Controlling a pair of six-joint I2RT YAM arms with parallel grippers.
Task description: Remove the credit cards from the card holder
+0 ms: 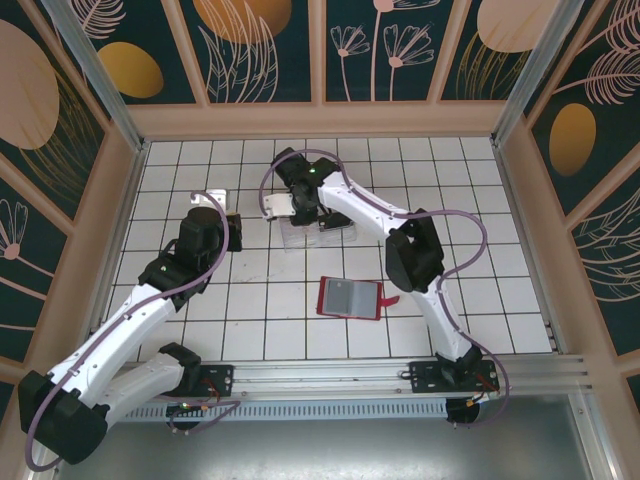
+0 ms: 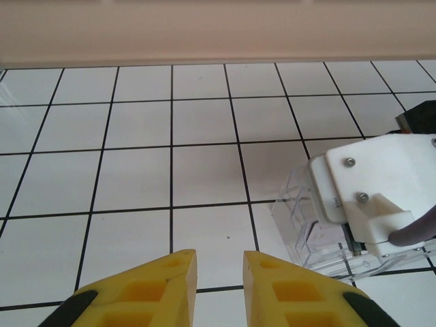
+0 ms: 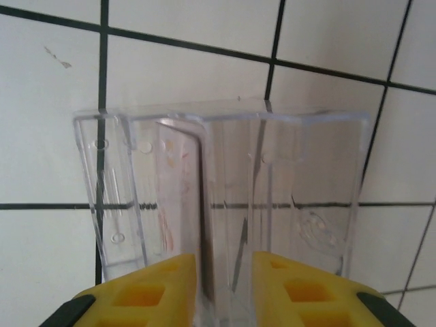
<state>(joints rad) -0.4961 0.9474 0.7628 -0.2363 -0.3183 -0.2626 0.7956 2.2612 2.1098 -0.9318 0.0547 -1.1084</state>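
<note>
The card holder (image 1: 350,297) lies open on the tiles in the top view, red with a grey inside and its red tab (image 1: 391,300) to the right. My right gripper (image 1: 305,212) (image 3: 225,257) hangs over a clear plastic tray (image 3: 306,170), open. A thin dark edge (image 3: 203,231) stands upright in the tray slot between the fingers, close to the left finger; it may be one of the credit cards seen edge-on. My left gripper (image 1: 232,222) (image 2: 220,255) hovers over bare tiles left of the tray (image 2: 300,218), open, with nothing between its fingers.
The right arm's white wrist housing (image 2: 368,191) sits above the tray in the left wrist view. A beige wall (image 2: 218,34) bounds the tiled floor at the back. The wallet lies between the tray and the arm bases (image 1: 330,378).
</note>
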